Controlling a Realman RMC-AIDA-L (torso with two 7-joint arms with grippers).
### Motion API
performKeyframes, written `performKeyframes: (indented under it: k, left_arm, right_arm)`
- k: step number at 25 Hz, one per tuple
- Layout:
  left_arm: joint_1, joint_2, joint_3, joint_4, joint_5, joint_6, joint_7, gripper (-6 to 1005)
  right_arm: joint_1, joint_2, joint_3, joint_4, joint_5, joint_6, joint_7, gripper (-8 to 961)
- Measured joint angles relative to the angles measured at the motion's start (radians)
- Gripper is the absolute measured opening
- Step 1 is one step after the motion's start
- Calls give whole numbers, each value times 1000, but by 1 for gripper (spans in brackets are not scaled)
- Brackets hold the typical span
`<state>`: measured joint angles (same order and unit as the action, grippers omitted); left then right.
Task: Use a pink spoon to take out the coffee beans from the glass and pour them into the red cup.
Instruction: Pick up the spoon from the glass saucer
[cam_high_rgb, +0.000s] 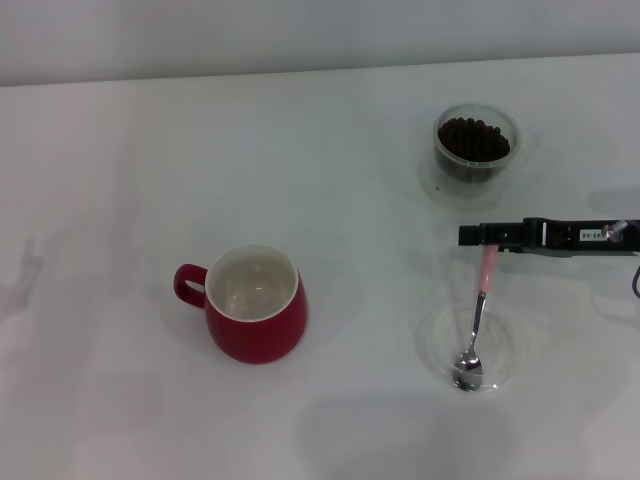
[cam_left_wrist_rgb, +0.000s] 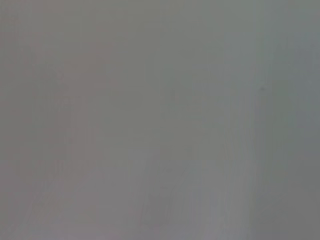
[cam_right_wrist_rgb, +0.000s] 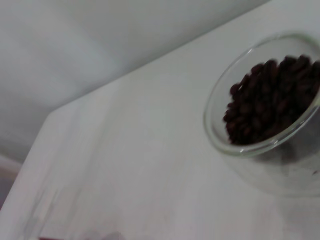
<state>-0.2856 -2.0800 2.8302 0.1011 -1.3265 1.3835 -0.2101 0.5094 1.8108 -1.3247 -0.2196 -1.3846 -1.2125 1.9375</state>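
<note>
Head view shows the right hand (cam_high_rgb: 490, 237) reaching in from the right edge, its dark tip over the top end of the pink spoon (cam_high_rgb: 478, 318); whether it has closed on the handle I cannot tell. The spoon's long axis runs from the hand toward the robot, its bowl resting in a flat clear dish (cam_high_rgb: 440, 345). Beyond the hand stands the glass (cam_high_rgb: 476, 142), holding coffee beans (cam_high_rgb: 474, 139). The red cup (cam_high_rgb: 255, 303) sits well apart to the left on the surface (cam_high_rgb: 120, 180), looking empty. No left hand shows.
</note>
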Motion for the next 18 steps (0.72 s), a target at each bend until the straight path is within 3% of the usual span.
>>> performKeyframes:
  k: [2, 4, 18]
  left_arm:
    - [-1, 0, 0, -1, -7, 0, 0, 789]
    - [-2, 0, 0, -1, -13, 0, 0, 788]
    - [-4, 0, 0, -2, -40, 0, 0, 789]
  right_arm:
    - [-5, 1, 9, -1, 0, 6, 0, 835]
    - [-6, 1, 12, -1, 0, 8, 0, 664]
    - [-4, -4, 8, 3, -8, 0, 0, 396]
